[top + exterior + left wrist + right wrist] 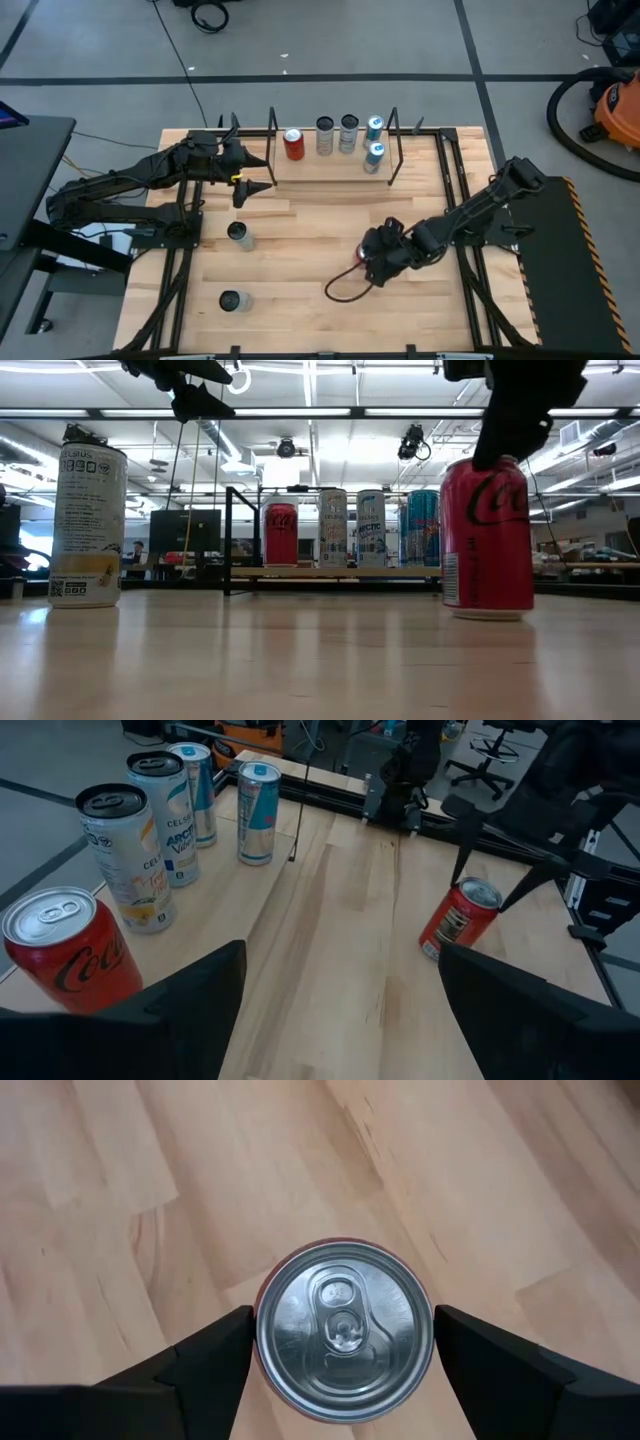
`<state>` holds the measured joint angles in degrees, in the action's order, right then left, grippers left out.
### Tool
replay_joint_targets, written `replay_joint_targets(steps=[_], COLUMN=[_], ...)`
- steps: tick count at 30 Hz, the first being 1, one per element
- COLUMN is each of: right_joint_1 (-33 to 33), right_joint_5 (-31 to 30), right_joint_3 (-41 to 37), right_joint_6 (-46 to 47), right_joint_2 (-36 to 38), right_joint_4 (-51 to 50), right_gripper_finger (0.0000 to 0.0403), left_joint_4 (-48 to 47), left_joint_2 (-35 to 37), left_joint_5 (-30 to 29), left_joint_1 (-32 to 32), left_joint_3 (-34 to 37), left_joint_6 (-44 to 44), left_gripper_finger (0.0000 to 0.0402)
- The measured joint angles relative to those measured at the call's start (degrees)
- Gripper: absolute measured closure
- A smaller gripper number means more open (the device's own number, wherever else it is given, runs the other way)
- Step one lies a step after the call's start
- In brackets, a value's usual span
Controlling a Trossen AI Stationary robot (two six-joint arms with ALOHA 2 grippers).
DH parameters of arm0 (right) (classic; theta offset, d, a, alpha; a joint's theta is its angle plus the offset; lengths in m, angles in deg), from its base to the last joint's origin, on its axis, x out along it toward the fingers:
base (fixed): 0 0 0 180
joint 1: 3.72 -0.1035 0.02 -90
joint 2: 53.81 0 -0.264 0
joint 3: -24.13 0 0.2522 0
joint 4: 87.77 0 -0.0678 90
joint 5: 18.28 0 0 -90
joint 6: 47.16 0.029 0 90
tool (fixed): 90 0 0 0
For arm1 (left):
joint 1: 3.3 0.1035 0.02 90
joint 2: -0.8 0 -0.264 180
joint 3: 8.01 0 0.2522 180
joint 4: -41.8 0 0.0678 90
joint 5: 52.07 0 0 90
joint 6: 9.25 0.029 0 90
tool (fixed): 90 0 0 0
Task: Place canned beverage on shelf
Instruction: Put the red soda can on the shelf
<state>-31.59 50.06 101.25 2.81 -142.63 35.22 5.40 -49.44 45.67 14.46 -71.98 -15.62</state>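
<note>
The right tool (340, 1345) straddles the upright red cola can (345, 1330) from above, fingers apart either side, apparently for lifting to the shelf (335, 160); left tool (340, 1010) hovers open by the shelf's left end.

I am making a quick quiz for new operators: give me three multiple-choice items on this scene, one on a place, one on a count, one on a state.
1. Where is the right pincer?
A. over the shelf
B. around a red can on the table
C. off the table

2. How many cans stand on the shelf?
A. two
B. five
C. eight

3. The left pincer is:
A. open, empty
B. shut on a can
C. holding a cloth

Answers:
1 B, its fingers flank the red can.
2 B, the high view shows five.
3 A, nothing lies between its fingers.
</note>
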Motion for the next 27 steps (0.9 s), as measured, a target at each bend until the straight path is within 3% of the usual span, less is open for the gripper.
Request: replay_joint_targets(steps=[5,14,20,27], right_joint_1=[1.11,2.59,5.97,9.96], right_joint_5=[5.83,4.27,8.91,14.95], right_joint_3=[2.61,5.11,5.11,5.11], right_joint_6=[-4.80,-10.82,-12.86,-21.33], right_joint_2=[-0.21,-0.14,-0.13,-0.12], right_joint_4=[-0.50,0.26,1.90,7.12], right_gripper_finger=[0.0091,0.0091,0.0091,0.0091], left_joint_4=[0.00,0.02,0.02,0.02], left_joint_2=[0.00,0.00,0.00,0.00], left_joint_5=[0.00,0.00,0.00,0.00], left_joint_1=[0.00,0.02,0.00,0.00], left_joint_3=[0.00,0.00,0.00,0.00], left_joint_6=[-0.01,-0.79,-0.67,-0.48], left_gripper_finger=[0.0070,0.0070,0.0070,0.0070])
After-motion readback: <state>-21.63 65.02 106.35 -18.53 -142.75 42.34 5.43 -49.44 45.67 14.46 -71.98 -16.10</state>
